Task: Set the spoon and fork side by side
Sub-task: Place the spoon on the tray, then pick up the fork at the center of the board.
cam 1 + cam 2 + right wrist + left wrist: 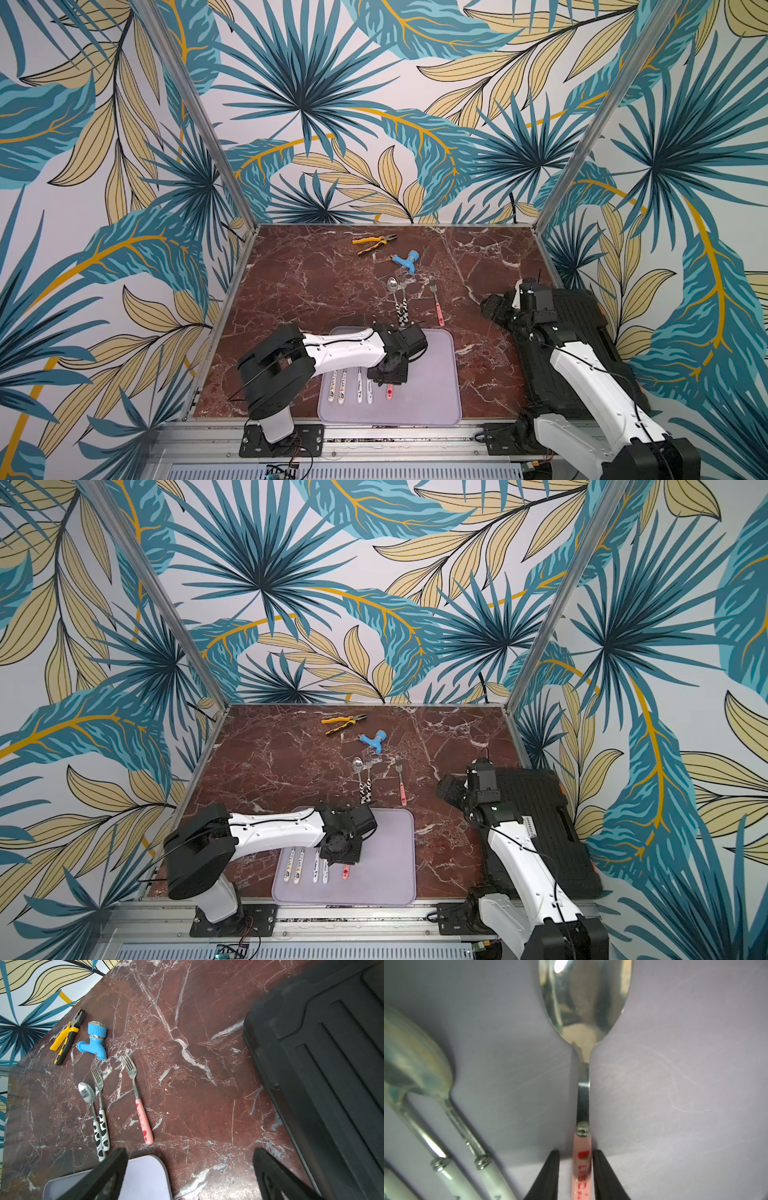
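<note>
The left gripper is seen slightly parted astride the pink handle of the spoon, with a gap at one finger, so nothing is clamped. The spoon is laid flat on the tray. The matching fork is found on the marble beyond the tray's far edge, so this pairing is judged not yet done. The right gripper is held wide and empty beside the tray.

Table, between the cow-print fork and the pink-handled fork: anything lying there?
Nothing. Only bare marble table separates the cow-print fork from the pink-handled fork. The right wrist view shows it clearest; both top views show the same gap.
</note>
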{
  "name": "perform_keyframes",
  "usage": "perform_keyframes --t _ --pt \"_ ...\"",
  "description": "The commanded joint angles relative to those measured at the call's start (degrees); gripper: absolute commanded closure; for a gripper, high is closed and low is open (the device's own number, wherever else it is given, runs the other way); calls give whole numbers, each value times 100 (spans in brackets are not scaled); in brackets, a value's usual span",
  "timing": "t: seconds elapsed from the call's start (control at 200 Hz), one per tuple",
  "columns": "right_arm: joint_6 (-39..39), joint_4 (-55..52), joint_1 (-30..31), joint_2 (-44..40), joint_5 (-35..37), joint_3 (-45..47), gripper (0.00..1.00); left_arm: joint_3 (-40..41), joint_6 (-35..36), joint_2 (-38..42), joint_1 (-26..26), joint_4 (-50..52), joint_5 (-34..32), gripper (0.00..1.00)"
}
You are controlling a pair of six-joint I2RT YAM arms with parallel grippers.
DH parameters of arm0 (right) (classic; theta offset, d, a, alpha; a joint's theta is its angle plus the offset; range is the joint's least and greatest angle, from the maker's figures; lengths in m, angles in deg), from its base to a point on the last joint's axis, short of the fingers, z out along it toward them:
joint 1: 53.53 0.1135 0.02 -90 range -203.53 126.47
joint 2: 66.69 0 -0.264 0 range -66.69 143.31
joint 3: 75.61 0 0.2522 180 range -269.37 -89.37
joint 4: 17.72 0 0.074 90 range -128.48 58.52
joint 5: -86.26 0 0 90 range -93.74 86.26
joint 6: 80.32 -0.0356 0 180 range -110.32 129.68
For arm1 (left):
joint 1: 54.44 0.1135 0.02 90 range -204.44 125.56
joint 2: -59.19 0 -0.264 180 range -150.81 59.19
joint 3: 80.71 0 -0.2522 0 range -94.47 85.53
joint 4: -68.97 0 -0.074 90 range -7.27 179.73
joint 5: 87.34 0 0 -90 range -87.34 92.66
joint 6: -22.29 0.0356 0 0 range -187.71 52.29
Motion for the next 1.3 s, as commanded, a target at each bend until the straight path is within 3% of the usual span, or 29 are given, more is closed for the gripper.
perform_keyframes --t 0.0,0.28,0.411,0.761,1.297 --pt "-18 13 -3 -28 -2 96 0 -569 210 194 -12 281 -249 68" --pt "-9 -9 -3 -36 -7 75 0 -1956 819 -324 187 564 -360 67" --pt "-10 -44 -3 -119 30 91 0 -2670 1086 -758 390 456 -290 61" --pt "-40 -157 -4 -611 271 248 1 -4824 1561 -2625 823 484 102 60" --pt "-1 -97 -3 -1078 484 419 1 -6735 1789 -4458 1002 953 127 59"
